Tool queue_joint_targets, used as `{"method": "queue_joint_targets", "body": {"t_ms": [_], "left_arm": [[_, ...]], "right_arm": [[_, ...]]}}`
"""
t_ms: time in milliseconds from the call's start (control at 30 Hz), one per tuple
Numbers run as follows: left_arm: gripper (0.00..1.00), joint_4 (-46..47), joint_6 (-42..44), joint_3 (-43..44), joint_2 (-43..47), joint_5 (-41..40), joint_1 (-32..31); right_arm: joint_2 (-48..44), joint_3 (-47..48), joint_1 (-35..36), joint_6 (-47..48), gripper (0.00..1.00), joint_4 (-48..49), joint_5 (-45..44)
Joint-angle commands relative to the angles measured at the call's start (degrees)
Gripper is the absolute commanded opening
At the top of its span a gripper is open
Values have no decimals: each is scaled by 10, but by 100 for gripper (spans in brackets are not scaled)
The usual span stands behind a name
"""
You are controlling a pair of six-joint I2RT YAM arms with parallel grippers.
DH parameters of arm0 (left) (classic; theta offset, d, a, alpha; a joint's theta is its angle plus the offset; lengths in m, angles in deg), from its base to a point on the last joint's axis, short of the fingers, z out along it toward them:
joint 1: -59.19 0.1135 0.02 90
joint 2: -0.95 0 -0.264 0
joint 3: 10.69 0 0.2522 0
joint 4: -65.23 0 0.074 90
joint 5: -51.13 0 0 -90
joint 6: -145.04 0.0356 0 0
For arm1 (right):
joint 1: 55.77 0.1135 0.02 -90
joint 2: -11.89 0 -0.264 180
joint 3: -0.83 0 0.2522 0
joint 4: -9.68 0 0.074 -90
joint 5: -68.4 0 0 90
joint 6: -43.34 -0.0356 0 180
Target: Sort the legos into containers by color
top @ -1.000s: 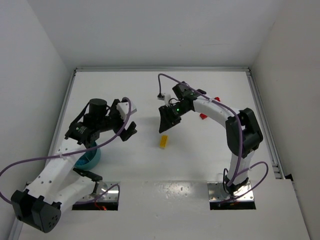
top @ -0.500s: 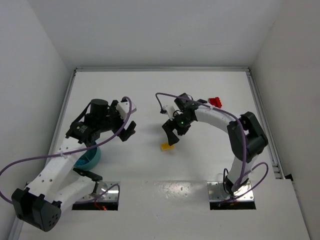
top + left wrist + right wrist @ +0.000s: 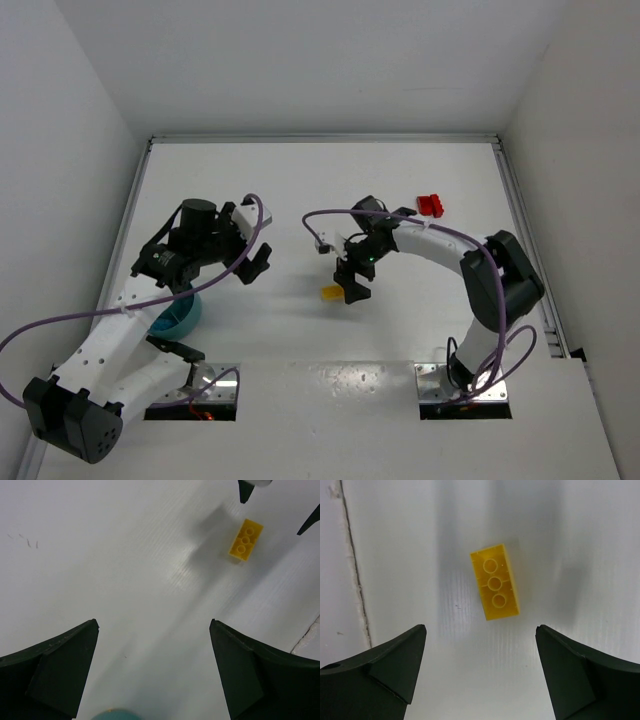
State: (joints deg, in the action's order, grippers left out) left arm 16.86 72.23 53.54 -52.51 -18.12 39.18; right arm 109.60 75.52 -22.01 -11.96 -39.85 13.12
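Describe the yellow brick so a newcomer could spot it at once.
On the white table, look near the middle, just left of the right gripper. There lies a yellow brick, flat and free of the open jaws. It is the only yellow piece; the red bricks sit farther back right.

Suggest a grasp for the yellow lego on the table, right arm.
Pinch the yellow lego across its two long side walls, mid-length, coming straight down. It lies flat, hollow underside up, with nothing touching it, so both walls are free. The open right gripper hovers above it with those walls facing its fingers; a slight wrist twist would probably square them up.
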Motion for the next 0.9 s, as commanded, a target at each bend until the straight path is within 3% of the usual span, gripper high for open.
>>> {"method": "queue_joint_targets", "body": {"t_ms": [0,433,733,867], "left_arm": [[100,9,-15,27,12,-9,10],[100,14,-22,16,12,-3,16],[100,14,-27,16,12,-15,16],[100,19,-44,16,12,-27,16]], "right_arm": [[32,13,10,57,90,25,3],[56,-4,47,71,89,98,-57],[86,9,66,76,70,91,-95],[93,14,71,76,53,91,-120]]}}
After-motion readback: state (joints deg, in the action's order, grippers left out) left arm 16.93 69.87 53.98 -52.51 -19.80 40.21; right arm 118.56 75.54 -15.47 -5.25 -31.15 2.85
